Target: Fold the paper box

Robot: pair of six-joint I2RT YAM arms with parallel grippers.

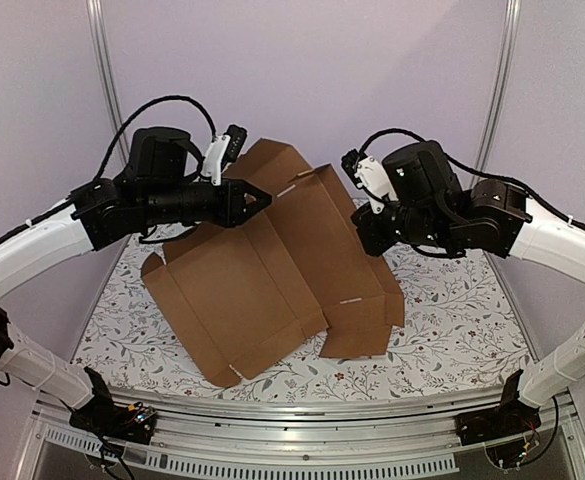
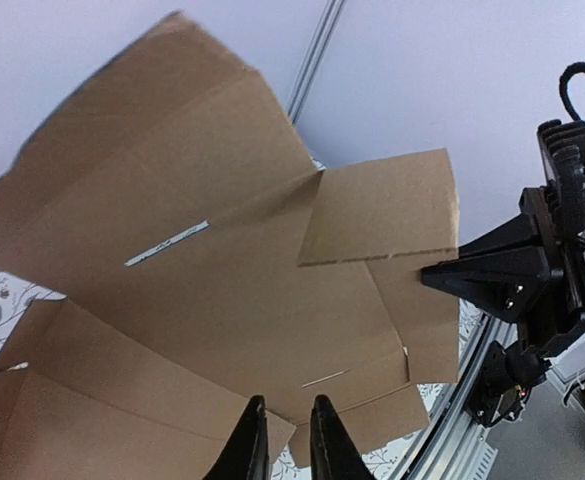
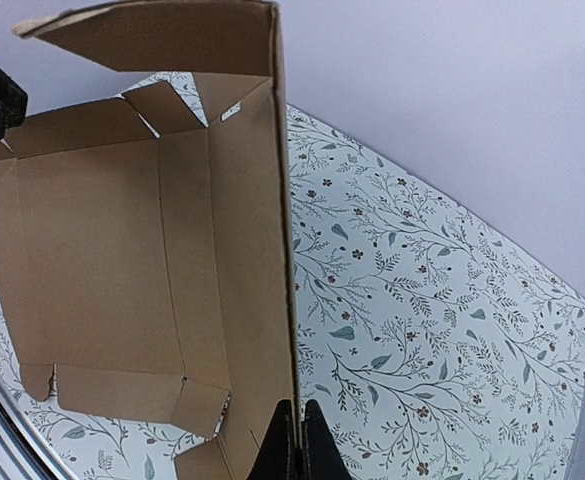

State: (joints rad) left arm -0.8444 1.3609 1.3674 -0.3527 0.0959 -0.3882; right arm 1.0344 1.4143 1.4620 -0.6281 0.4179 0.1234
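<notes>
L gripper [image 2: 287, 400]: I see jaws a crack apart, tips in open air in front of the paper box [image 1: 272, 270].
R gripper [image 3: 294, 405]: pinched shut on paper box wall; wall upright ahead of tips, rest spreads left.

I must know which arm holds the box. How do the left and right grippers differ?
The left gripper has its fingers a little apart; the right gripper has its fingers shut on an upright panel of the paper box. The left gripper reaches in from the left side, the right gripper from the right. Both are black, near the box's raised part.
</notes>
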